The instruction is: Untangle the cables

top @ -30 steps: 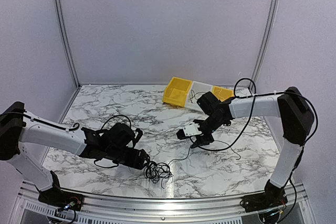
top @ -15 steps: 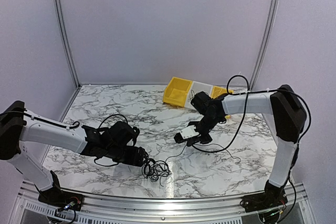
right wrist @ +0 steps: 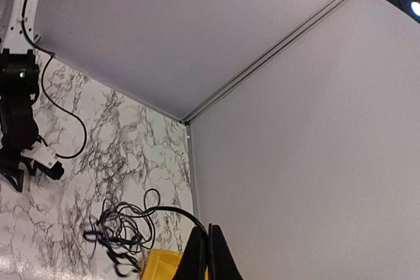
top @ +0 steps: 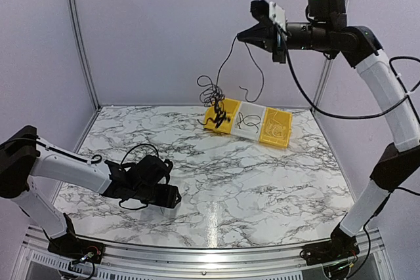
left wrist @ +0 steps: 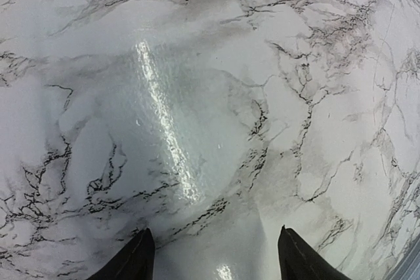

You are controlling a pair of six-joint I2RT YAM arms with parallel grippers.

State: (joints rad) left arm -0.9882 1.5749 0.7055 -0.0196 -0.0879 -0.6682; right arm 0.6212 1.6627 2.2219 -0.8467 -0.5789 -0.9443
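Cables (top: 211, 92) dangling from clamped right tool (top: 243, 35), left tool (left wrist: 213, 257) parted, empty

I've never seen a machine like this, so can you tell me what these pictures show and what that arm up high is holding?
These are two robot arms bolted to a marble table. The wide picture comes from a camera above and behind them. The other two come from small cameras on the arms' wrists, so each arm's own fingers show at the bottom. The pinching part at an arm's tip is called the end effector. The right end effector is raised high and pinched shut on the cables, thin black wires that hang from it in a messy bunch. The left end effector sits low over the table, open, with nothing in it. At the far side stand two yellow bins with a pale bin between them.
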